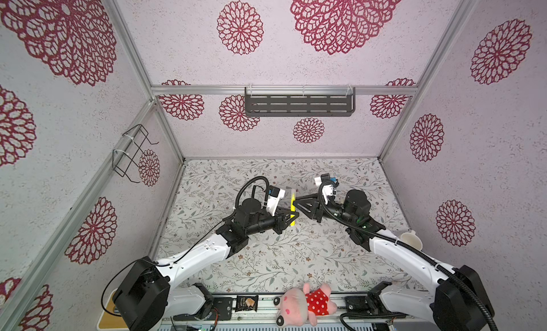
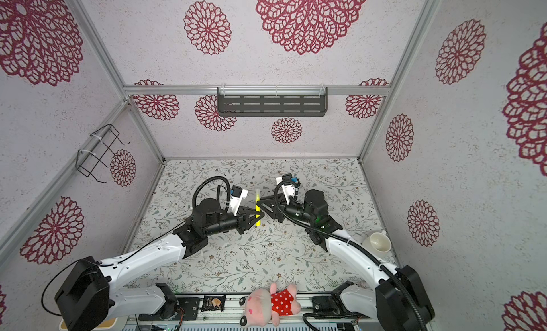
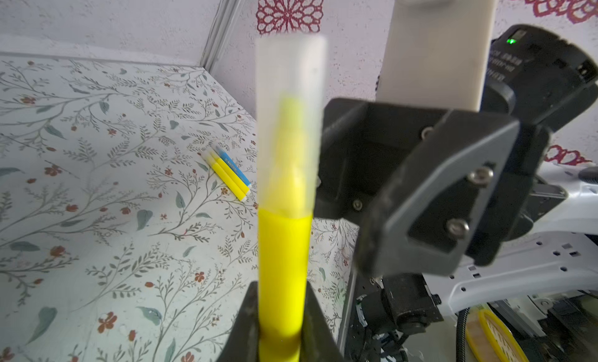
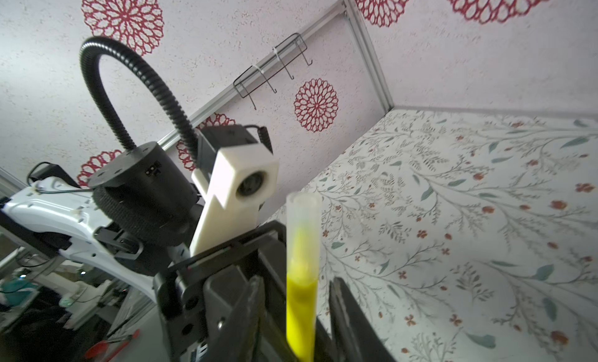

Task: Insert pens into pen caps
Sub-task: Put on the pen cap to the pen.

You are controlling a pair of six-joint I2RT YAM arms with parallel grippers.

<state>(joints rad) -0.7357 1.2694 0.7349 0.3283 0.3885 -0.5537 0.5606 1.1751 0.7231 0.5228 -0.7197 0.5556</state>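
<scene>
**Left gripper clamping a capped yellow pen, right jaws standing apart around it**

On the left, the left gripper (image 1: 289, 217) is clamping the lower barrel of a yellow pen (image 1: 293, 209), its jaws pressing tight on both sides. It is holding the pen up over the middle of the floral table cover (image 1: 266, 264). A whitish translucent pen cap (image 3: 291, 85) is sitting over the pen's free end.

To the right, the right gripper (image 4: 296, 287) is facing it with jaws parted partway. One finger is standing on each side of the pen near the cap's mouth, with a gap showing on both sides, so it is gripping nothing.

In the left wrist view, three more pens (image 3: 228, 169), two yellow and one blue, are lying side by side on the cover. Farther right, a white cup (image 2: 377, 242) is standing by the wall.
</scene>
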